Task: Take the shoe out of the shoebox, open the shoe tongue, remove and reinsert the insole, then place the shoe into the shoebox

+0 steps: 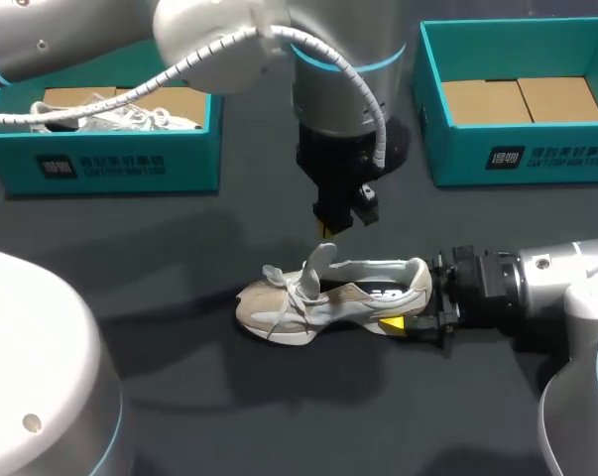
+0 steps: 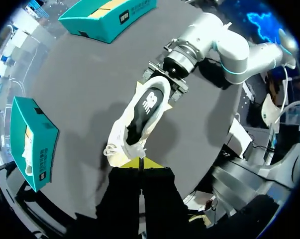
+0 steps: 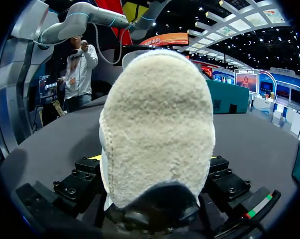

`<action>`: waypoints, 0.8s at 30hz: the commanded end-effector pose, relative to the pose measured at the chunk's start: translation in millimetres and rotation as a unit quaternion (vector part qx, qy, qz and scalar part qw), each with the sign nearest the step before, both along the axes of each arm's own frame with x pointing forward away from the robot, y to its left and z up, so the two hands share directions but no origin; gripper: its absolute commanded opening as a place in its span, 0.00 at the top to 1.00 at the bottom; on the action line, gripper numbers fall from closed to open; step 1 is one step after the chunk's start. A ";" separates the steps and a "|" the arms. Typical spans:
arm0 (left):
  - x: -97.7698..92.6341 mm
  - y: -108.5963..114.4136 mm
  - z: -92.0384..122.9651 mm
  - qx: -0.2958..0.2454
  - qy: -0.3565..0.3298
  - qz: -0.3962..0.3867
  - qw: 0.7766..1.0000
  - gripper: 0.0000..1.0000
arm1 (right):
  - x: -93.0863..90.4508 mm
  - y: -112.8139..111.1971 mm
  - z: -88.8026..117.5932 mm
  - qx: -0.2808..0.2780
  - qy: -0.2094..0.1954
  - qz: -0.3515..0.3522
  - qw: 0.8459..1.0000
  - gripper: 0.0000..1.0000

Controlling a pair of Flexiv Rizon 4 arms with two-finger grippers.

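Note:
A beige and white shoe (image 1: 328, 297) lies on its sole mid-table, toe toward my left. Its tongue (image 1: 321, 260) stands upright. My left gripper (image 1: 328, 230) hangs straight above it, yellow tips shut on nothing just above the tongue's top edge; in the left wrist view the gripper (image 2: 142, 162) shows near the tongue (image 2: 134, 149) and the dark insole (image 2: 149, 104). My right gripper (image 1: 418, 305) is shut on the shoe's heel from the right, one yellow tip (image 1: 392, 322) against its near side. In the right wrist view the fuzzy heel (image 3: 157, 124) fills the gap between the fingers.
A teal shoebox (image 1: 120, 164) at the back left holds another white shoe (image 1: 110, 117). A second teal shoebox (image 1: 522, 149) at the back right shows only its cardboard bottom. Dark table surface lies bare in front of the shoe.

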State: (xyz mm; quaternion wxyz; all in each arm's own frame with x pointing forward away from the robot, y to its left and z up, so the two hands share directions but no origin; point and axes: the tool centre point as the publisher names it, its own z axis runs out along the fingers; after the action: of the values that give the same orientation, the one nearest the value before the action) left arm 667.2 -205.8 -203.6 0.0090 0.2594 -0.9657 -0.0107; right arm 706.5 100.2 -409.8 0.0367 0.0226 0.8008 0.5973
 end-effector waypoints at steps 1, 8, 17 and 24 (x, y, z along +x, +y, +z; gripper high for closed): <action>3.9 -11.5 -12.1 0.006 -0.020 -0.127 0.992 1.00 | -0.7 0.9 -0.3 -0.001 -0.001 -0.001 1.000 1.00; 2.1 -33.2 -27.2 -0.078 -0.077 -0.242 0.964 1.00 | -0.7 0.9 -0.3 -0.001 -0.001 -0.001 1.000 1.00; 4.1 -36.9 -27.0 -0.073 -0.076 -0.249 0.963 1.00 | -0.7 0.9 -0.3 -0.001 -0.001 -0.001 1.000 1.00; 3.8 -61.1 -69.3 -0.059 -0.066 -0.301 0.949 1.00 | -0.7 0.9 -0.3 -0.001 -0.001 -0.001 1.000 1.00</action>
State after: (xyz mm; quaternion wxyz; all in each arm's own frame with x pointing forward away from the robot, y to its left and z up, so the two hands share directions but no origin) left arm 668.2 -252.6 -246.5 -0.0479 -0.0416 -0.9957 0.0671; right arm 706.6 100.1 -409.8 0.0367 0.0226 0.8009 0.5973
